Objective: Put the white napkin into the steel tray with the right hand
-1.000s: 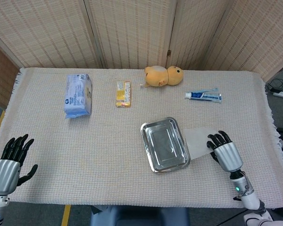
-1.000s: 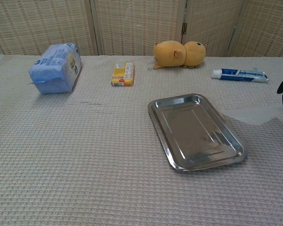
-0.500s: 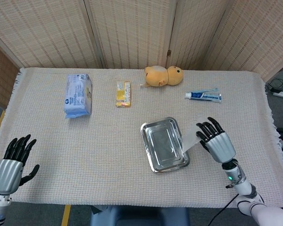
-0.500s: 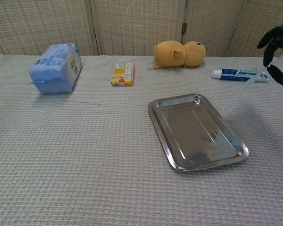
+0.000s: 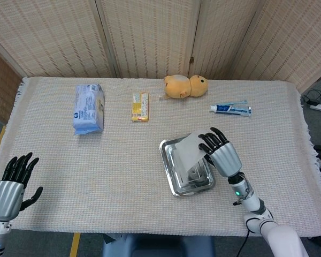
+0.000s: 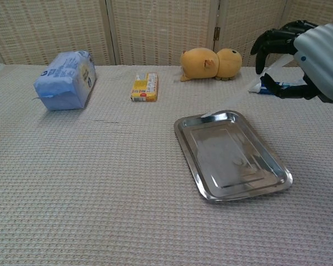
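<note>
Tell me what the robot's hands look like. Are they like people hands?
Somewhat. Each hand has black fingers and a ribbed silver-grey back, seen on the right hand and left hand. The right wrist is slim and silver-grey with a small green light, joining a white arm.

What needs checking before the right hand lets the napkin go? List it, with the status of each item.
1. Napkin held: the right hand pinches the white napkin at its edge. Ok.
2. Napkin over the tray: in the head view it hangs above the steel tray, covering its far part. Ok.
3. Napkin fully within the rim: its far edge seems to overlap the far rim in the chest view. Cannot tell.
4. Tray free of other things: only the napkin and reflections show inside. Ok.
5. Nearby things apart: the toothpaste tube and plush toy lie away from the tray. Ok.
6. Left hand away: at the near left table edge, holding nothing. Ok.
</note>
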Controlling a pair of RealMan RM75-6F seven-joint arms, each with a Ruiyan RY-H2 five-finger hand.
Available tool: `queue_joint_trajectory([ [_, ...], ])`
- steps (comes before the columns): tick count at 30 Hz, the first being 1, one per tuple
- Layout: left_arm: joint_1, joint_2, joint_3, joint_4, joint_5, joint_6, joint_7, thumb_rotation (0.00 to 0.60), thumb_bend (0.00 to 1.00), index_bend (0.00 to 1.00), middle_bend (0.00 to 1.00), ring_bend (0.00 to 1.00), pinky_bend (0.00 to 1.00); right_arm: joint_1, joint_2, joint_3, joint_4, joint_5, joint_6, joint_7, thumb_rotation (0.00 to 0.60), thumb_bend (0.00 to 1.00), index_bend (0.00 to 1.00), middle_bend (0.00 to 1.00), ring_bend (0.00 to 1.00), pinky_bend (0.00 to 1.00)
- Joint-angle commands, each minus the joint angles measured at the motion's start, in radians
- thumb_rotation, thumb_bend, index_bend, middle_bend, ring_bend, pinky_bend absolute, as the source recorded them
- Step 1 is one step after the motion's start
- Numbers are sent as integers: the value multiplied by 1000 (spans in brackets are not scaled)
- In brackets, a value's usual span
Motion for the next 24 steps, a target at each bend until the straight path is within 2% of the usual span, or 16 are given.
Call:
queue_joint_trajectory([
  [1,0,1,0,-1,0,1,-2,600,394,28,0,0,0,8,-59,-18,60,8,-59,39,600,516,692,384,359,254],
  [9,3,5,1,-3,4,8,-1,600,394,29,0,0,0,-27,-101,-75,143,-6,-114,68,600,516,692,381,358,254],
  [16,6,6,0,-5,4,12,2,600,394,29,0,0,0,-53,-99,-110,161,-20,-98,79,600,516,692,380,359,254],
  [24,5,3,-2,-4,3,11,2,600,394,30,0,0,0,-85,-85,-151,167,-35,-134,75,600,516,678,363,355,253],
])
